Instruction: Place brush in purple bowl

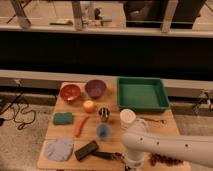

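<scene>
Reaching in from the right edge of the tabletop (pixel 114 142), my white arm (pixel 172 148) runs leftward along the front edge. It bends at a rounded wrist and points down at a slight tilt. That puts my pincer (pixel 130 161) low over the front edge, a little right of the middle. The wrist covers it from above (so whether it is released or clenched I cannot tell).

The dark bar along the front edge is part of my hand. It stretches from just beside the black block (pixel 86 150) to my wrist. Its right end runs under my wrist, and I cannot say whether I am touching the brush.

The purple bowl (pixel 95 88) stands upright at the back edge, left of the middle, well apart from my hand. The orange-red bowl (pixel 70 92) is just beside it on the left, and the green tray (pixel 142 93) fills the back right corner. Between bowl and hand sit an orange ball (pixel 89 105), a metal cup (pixel 104 114) and a blue cup (pixel 103 131). A white cup (pixel 128 118) stands just behind my wrist.
</scene>
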